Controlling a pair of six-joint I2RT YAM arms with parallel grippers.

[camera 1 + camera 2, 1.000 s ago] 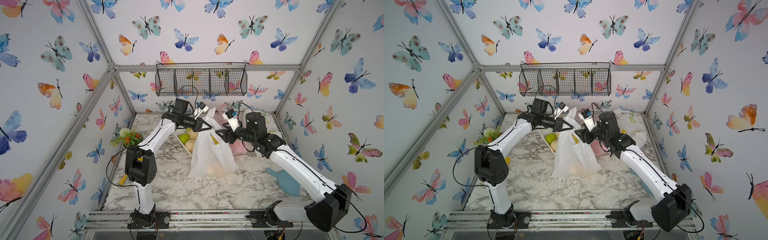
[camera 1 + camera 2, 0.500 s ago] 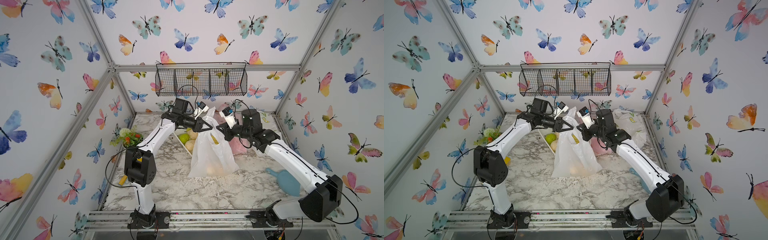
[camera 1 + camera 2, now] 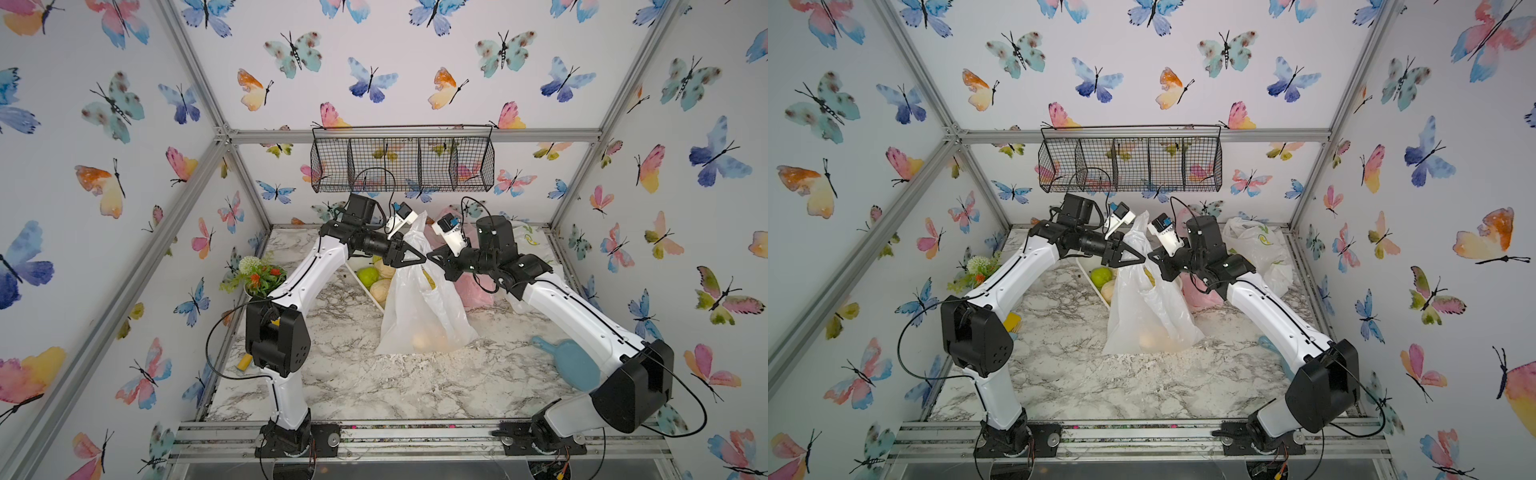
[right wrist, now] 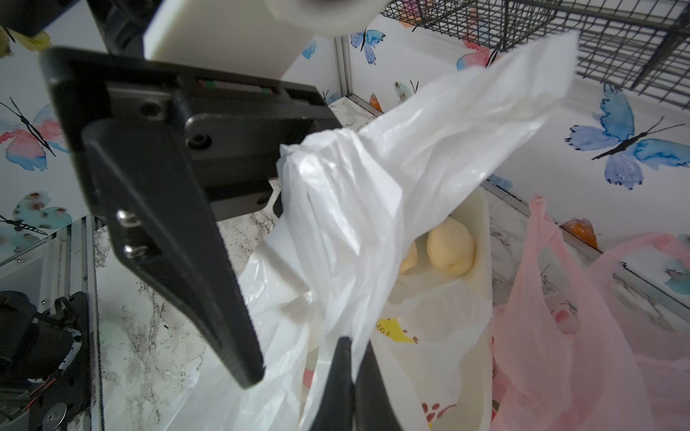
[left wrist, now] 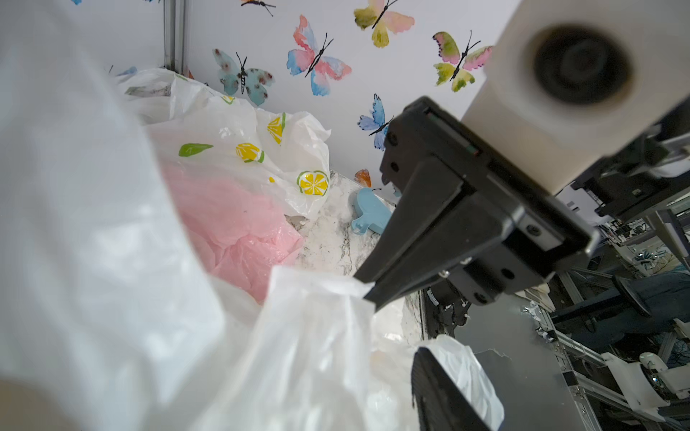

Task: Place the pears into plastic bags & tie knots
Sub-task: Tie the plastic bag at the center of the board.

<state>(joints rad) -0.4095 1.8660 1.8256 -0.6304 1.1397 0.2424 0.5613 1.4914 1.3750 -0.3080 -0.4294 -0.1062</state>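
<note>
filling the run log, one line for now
left tool: open | right tool: shut on white bag handle | pears: some bagged | tied: no

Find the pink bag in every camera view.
In a top view: pink bag behind the upright white bag.
In a top view: pink bag behind white bag.
Left wrist: pink bag between white bag and lemon-print bag.
Right wrist: pink bag beside the tray.
Shared landmark: the white bag.
</note>
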